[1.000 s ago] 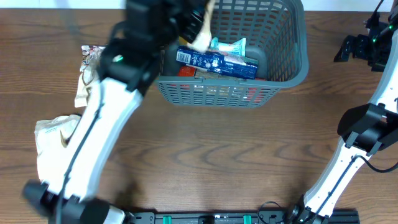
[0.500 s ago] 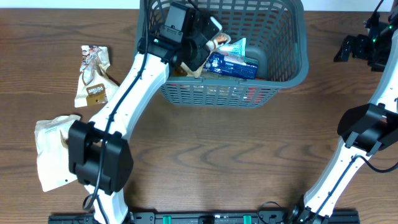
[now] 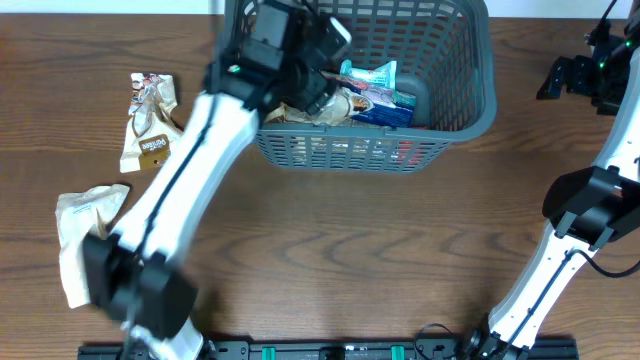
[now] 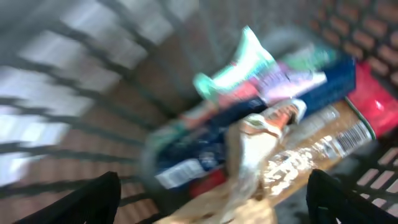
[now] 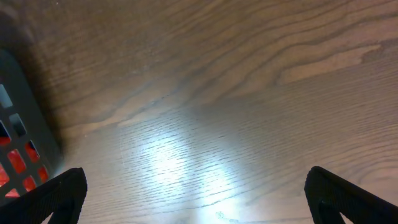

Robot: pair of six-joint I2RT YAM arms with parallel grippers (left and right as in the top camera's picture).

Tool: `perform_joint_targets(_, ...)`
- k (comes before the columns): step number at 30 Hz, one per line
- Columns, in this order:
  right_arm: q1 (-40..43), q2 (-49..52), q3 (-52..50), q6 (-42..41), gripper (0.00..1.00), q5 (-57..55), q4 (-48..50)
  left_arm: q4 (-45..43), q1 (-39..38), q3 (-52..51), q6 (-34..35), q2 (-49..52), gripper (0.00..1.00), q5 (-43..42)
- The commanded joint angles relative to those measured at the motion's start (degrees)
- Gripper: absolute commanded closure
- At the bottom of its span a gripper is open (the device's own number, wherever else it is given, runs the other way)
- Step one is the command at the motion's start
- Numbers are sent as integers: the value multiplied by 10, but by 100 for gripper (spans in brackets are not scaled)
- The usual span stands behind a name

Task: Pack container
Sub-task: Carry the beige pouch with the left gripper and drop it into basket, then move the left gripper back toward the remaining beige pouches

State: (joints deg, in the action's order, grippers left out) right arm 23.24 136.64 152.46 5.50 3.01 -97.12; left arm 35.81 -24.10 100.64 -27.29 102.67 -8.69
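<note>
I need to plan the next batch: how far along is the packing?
Done: the dark grey slotted plastic basket already holds a blue box, a teal packet and a tan packet. In hand: nothing; the left end effector hangs open over the basket, and the right end effector is open too. Left: a brown-and-white packet and a cream bag on the wooden table.

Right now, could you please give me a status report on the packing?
Left gripper open over basket, tan packet lying inside. Right gripper open, over table. Two packets lie outside.
</note>
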Motion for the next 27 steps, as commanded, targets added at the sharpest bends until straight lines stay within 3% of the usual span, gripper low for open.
perform_joint_targets(1,1,-9,3,-7,1,5,-2,0,4,11,-6,-107,13,94)
perform_joint_targets(5,1,-9,3,-7,1,5,-2,-8,19,11,-5,-195,8,137)
perform_joint_targets(11,0,-9,3,-7,1,5,-2,-21,119,11,90,-236,5,171)
perform_joint_targets(18,0,-9,3,-7,1,5,-2,7,284,11,208,-142,1,162)
perform_joint_targets(27,0,-9,3,-7,1,17,-2,75,369,11,235,36,0,74)
